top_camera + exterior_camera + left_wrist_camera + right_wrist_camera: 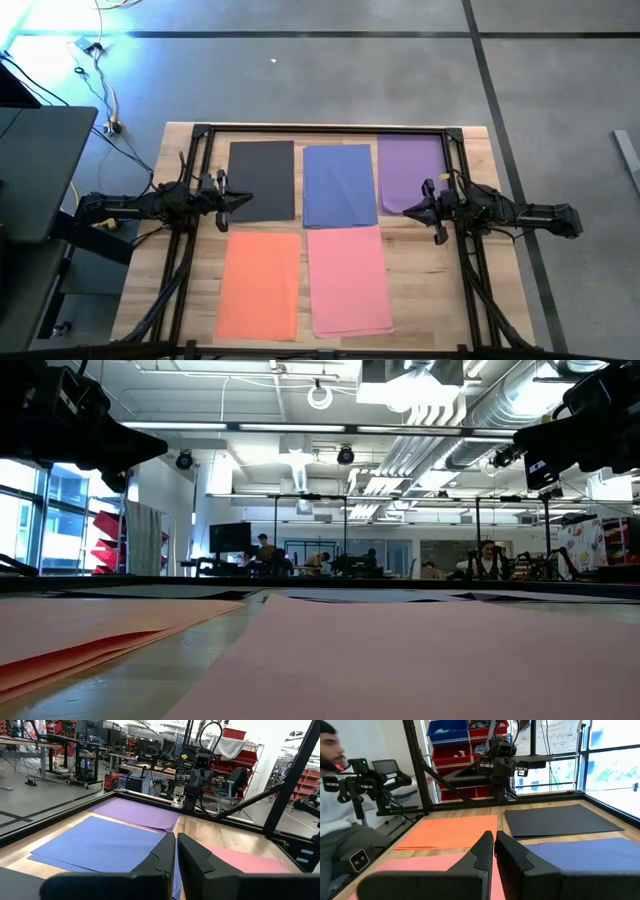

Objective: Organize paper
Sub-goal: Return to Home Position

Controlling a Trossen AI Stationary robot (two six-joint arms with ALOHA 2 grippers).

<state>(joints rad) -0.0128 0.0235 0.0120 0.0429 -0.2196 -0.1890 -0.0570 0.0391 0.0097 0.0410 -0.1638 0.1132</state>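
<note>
Five sheets lie flat on the counter [425,290] in two rows: dark grey [262,180], blue [338,185] and purple [410,170] at the back, orange [260,285] and pink [348,280] in front. Each has its long side running front to back, crosswise to the arms that reach in from either side.

The left gripper [240,203] hangs over the front corner of the dark grey sheet. Its fingers are pressed nearly together and hold nothing. The right gripper [408,211] mirrors it over the front edge of the purple sheet, likewise closed and empty.

From table height both arms ride well above the paper. All the paper lies inward of the arms' bodies, so I'd judge a straight pull outward would disturb none of it.
</note>
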